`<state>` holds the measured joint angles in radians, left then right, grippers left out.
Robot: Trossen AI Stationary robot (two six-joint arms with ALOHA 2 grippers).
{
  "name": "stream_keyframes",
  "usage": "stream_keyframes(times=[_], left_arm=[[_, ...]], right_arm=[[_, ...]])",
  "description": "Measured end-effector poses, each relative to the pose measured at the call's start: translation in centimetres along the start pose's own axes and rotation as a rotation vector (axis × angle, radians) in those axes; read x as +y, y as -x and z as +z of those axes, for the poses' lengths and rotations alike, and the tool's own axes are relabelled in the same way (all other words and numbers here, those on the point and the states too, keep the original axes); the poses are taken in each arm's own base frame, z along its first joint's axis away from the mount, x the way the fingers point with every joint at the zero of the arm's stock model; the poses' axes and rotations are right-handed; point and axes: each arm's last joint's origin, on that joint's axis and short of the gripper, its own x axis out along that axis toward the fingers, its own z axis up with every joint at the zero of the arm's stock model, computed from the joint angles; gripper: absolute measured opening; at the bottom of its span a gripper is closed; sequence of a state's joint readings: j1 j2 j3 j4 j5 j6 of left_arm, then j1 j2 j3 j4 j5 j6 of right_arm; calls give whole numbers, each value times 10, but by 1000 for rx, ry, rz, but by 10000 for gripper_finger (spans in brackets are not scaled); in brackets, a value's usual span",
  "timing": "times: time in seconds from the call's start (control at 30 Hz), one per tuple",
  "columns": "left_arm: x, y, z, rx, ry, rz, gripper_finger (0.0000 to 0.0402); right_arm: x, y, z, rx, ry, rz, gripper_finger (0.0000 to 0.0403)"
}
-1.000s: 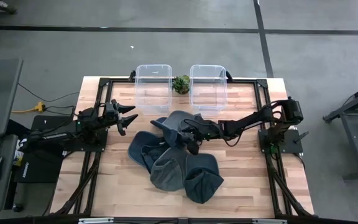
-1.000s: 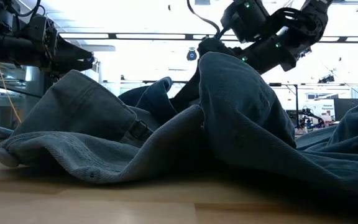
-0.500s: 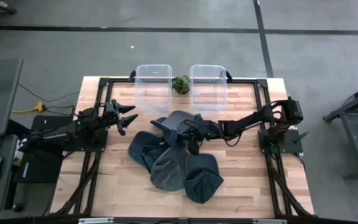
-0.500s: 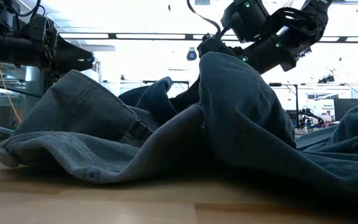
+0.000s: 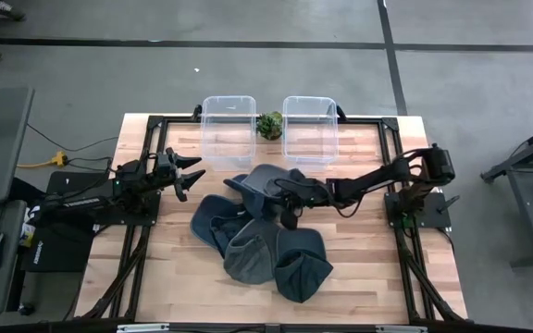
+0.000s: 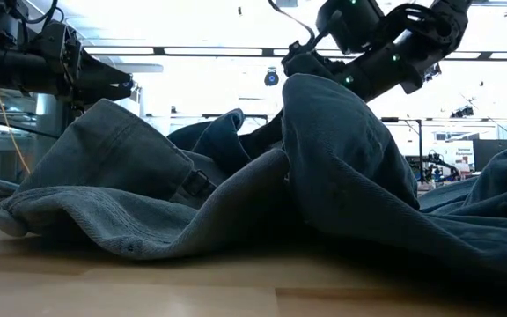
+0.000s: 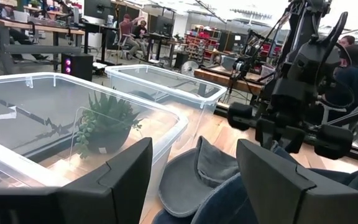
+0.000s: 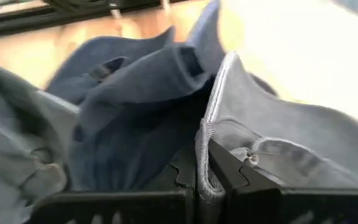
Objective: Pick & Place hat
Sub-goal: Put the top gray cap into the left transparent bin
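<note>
Denim fills the low view nearest the camera: a heap of grey-blue denim hats (image 5: 266, 236) lies mid-table, in front of two clear plastic bins (image 5: 229, 128). At the heap's far edge, the side toward the bins, the right gripper (image 5: 283, 201) is clamped on the rim of the topmost grey-blue hat (image 5: 278, 182); the right wrist view shows that stitched brim (image 8: 207, 155) pinched between the dark fingers. The left gripper (image 5: 189, 173) hangs left of the heap with its jaws apart, holding nothing.

Judging from the overlap, a lift could drag a neighbouring hat along, since the brims lie tangled across one another. The pinch takes only the brim's edge, so the soft cloth might slip free on the way to a bin.

Beneath the heap is a pale wooden plank tabletop (image 5: 359, 268) in a black frame. Between the bins sits a small green potted plant (image 5: 269, 124). Beyond the bins lies grey concrete floor, and the left wrist view shows workbenches and seated people far off.
</note>
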<state>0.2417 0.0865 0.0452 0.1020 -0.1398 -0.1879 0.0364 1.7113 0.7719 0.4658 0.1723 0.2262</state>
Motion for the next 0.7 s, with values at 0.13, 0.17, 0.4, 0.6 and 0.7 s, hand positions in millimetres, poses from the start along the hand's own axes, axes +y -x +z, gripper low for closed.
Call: stream_keyframes(times=[0.13,0.17,0.4,0.6,0.7], left_arm=[[0,0,0,0,0,0,232],[0,0,0,0,0,0,232],[0,0,0,0,0,0,232],[0,0,0,0,0,0,232],[0,0,0,0,0,0,232]], right_arm=[[3,11,5,7,44,-73,7],[4,14,7,10,53,-84,7],[11,42,21,16,87,-96,7],[14,61,31,2,109,-84,7],[13,69,35,-1,117,-93,7]])
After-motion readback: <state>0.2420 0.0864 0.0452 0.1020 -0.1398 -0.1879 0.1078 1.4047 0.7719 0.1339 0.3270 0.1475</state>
